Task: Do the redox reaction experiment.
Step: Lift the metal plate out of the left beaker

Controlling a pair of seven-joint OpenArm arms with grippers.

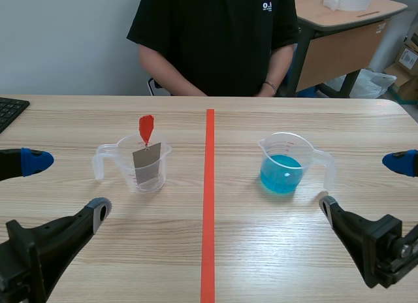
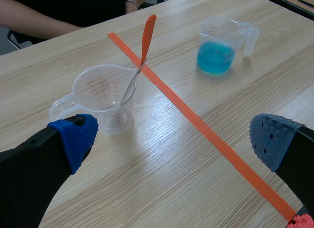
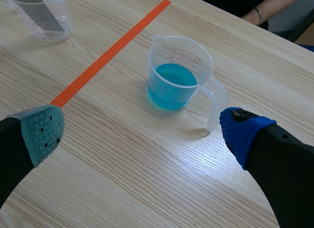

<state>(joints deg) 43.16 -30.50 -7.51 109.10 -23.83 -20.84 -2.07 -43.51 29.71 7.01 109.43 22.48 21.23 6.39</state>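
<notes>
The worktop carries a beaker with a grey strip and a beaker of blue liquid; the left end effector and the right end effector are spread.

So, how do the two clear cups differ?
The strip cup holds a grey metal strip with a red tip and no visible liquid; the blue cup holds only blue liquid. The strip cup stands left of the orange tape line, the blue cup right of it. Both are clear, upright, handled measuring cups.
</notes>
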